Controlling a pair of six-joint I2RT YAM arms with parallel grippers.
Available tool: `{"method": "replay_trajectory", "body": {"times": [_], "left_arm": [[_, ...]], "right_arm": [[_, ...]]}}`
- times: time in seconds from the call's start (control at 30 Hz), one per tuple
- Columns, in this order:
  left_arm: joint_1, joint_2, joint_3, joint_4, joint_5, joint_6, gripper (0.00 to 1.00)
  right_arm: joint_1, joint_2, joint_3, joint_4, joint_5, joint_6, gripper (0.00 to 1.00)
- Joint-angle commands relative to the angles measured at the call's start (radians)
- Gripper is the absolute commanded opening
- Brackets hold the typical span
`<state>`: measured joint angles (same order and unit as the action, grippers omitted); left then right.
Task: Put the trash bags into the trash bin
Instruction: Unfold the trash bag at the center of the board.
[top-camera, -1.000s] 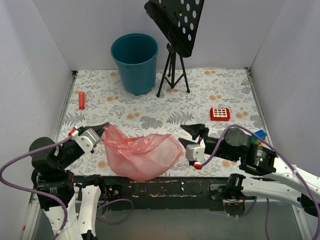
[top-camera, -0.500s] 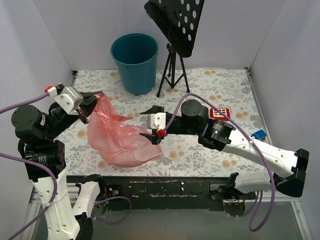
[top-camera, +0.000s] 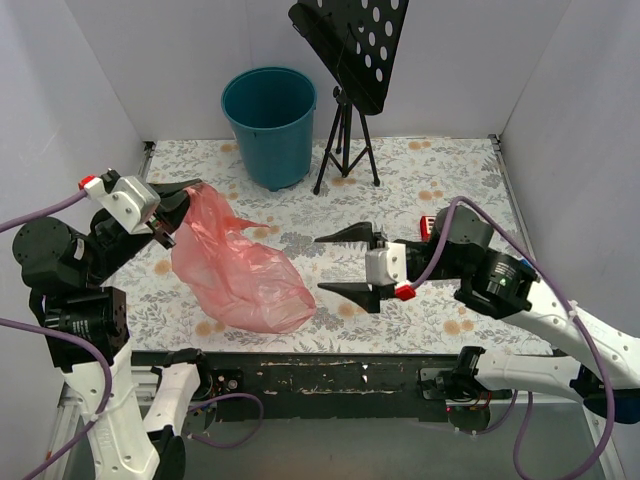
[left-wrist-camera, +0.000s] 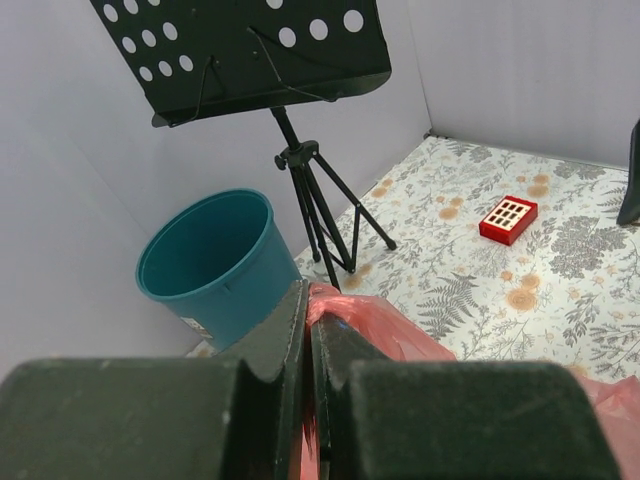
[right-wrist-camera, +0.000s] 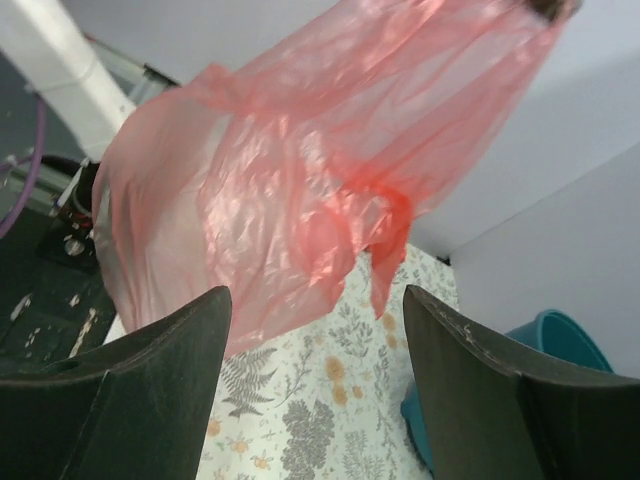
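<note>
The trash bag (top-camera: 240, 275), a crinkly translucent red film, hangs from my left gripper (top-camera: 180, 208), which is shut on its top corner. The bag's lower part hangs above the floral table at the front left. In the left wrist view the closed jaws (left-wrist-camera: 307, 300) pinch red film (left-wrist-camera: 400, 330), with the teal trash bin (left-wrist-camera: 205, 260) just beyond them. The bin (top-camera: 270, 115) stands upright at the back, left of centre. My right gripper (top-camera: 322, 264) is open just right of the bag, not touching it. In the right wrist view the bag (right-wrist-camera: 300, 180) hangs ahead of the spread fingers (right-wrist-camera: 315, 300).
A black music stand (top-camera: 350, 50) on a tripod (top-camera: 345, 150) stands right beside the bin. A red square toy (left-wrist-camera: 508, 219) lies at mid right, partly hidden by the right arm in the top view. White walls close off the left, back and right.
My left gripper has lifted the bag up and back-left off the front of the table. The right gripper opened wider, reached toward the bag, then drew back to the right.
</note>
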<state>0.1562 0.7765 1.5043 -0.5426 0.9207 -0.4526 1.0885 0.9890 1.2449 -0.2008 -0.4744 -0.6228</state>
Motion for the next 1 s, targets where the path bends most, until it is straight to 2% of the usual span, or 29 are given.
{"method": "replay_trajectory", "body": {"times": [0.0,0.33,0.47,0.57,0.6,0.63,0.67,0.73,0.83,0.97], "left_arm": [[0.006,0.020,0.043,0.013,-0.036,-0.037,0.00],[0.005,0.021,0.059,0.013,-0.055,-0.061,0.00],[0.006,0.023,0.059,0.021,-0.078,-0.096,0.00],[0.006,0.011,0.059,0.020,-0.085,-0.107,0.00],[0.006,0.004,0.054,0.012,-0.083,-0.104,0.00],[0.006,-0.003,0.053,-0.005,-0.079,-0.089,0.00],[0.006,-0.011,0.056,-0.040,-0.065,-0.049,0.00],[0.006,-0.020,0.074,-0.173,-0.037,0.044,0.00],[0.006,-0.042,0.079,-0.399,-0.031,0.237,0.00],[0.006,-0.069,0.008,-0.675,-0.109,0.529,0.00]], "right_arm": [[0.002,0.046,-0.079,-0.046,-0.075,-0.098,0.78],[0.039,0.108,-0.081,0.044,-0.084,-0.016,0.85],[0.074,0.141,-0.120,0.124,0.047,0.044,0.85],[0.105,0.190,-0.160,0.254,0.302,0.101,0.82],[0.106,0.218,-0.163,0.308,0.406,0.132,0.79],[0.103,0.246,-0.154,0.357,0.560,0.147,0.72],[0.087,0.264,-0.145,0.413,0.644,0.150,0.58],[0.019,0.298,-0.099,0.471,0.655,0.153,0.37],[-0.099,0.347,0.014,0.428,0.645,0.199,0.03],[-0.185,0.321,0.016,0.442,0.675,0.210,0.01]]}}
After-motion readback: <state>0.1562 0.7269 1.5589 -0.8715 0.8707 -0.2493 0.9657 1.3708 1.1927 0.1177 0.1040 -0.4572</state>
